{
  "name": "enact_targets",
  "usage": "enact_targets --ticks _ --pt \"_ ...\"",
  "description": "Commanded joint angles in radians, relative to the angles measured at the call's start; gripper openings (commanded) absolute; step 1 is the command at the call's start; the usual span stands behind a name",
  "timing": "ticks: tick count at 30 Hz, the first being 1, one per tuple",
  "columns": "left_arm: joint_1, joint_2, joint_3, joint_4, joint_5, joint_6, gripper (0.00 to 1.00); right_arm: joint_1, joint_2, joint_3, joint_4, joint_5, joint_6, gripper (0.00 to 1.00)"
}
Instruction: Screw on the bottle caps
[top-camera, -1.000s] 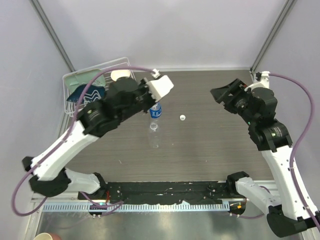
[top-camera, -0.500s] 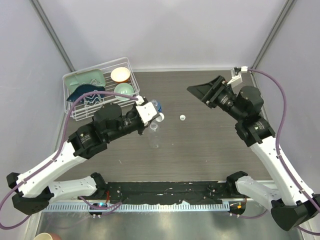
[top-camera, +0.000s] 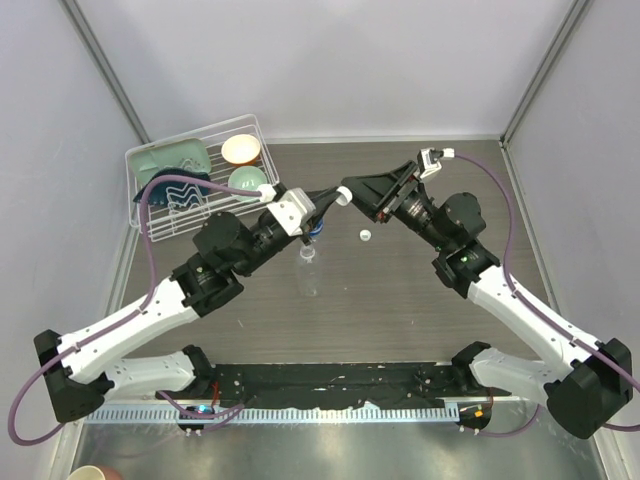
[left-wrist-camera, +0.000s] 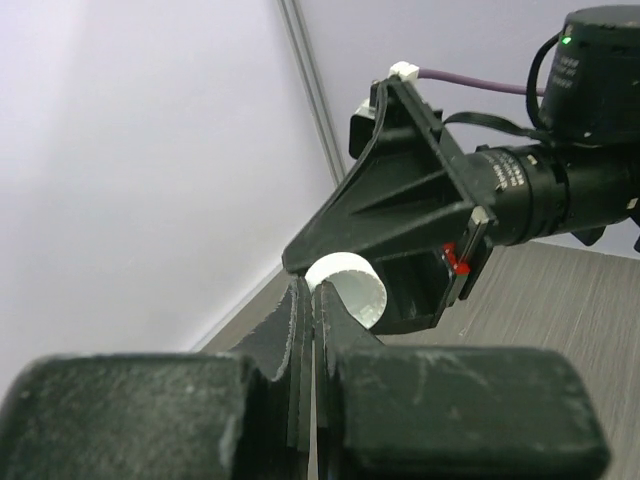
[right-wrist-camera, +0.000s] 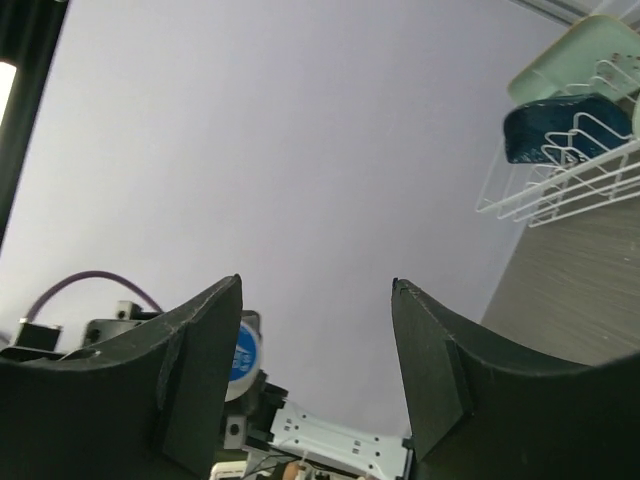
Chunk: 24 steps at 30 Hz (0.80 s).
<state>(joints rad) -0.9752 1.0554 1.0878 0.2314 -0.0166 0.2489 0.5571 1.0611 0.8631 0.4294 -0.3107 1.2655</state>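
Both arms have swung inward since the earlier frame, and their claws now meet above the middle of the table (top-camera: 400, 300). The left claw (top-camera: 332, 203) has moved slightly to the right. Its fingers are pressed almost together, pinching a white cap (left-wrist-camera: 347, 288) at their tips. The right claw (top-camera: 349, 189) has travelled leftward from the far right side. Its fingers are spread wide and point at the held cap, which sits at their mouth. I cannot tell whether they touch it.

The labelled bottle stands on the table, partly hidden under the left arm. The plain bottle (top-camera: 308, 272) stands just nearer, uncapped. The second cap (top-camera: 366, 236) lies loose on the table to the right of both bottles. A wire rack (top-camera: 135, 210) of dishes sits at the far left corner.
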Motion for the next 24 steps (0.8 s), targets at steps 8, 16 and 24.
enact_targets --ticks 8,16,24 --pt "-0.002 0.000 -0.074 0.270 -0.068 0.058 0.00 0.050 0.003 -0.067 0.330 0.053 0.221 0.65" --pt "0.000 0.011 -0.091 0.287 -0.043 0.055 0.00 0.089 0.014 -0.067 0.367 0.073 0.244 0.63" --pt "0.000 -0.012 -0.127 0.270 -0.037 0.050 0.00 0.089 0.013 -0.049 0.356 0.073 0.238 0.59"
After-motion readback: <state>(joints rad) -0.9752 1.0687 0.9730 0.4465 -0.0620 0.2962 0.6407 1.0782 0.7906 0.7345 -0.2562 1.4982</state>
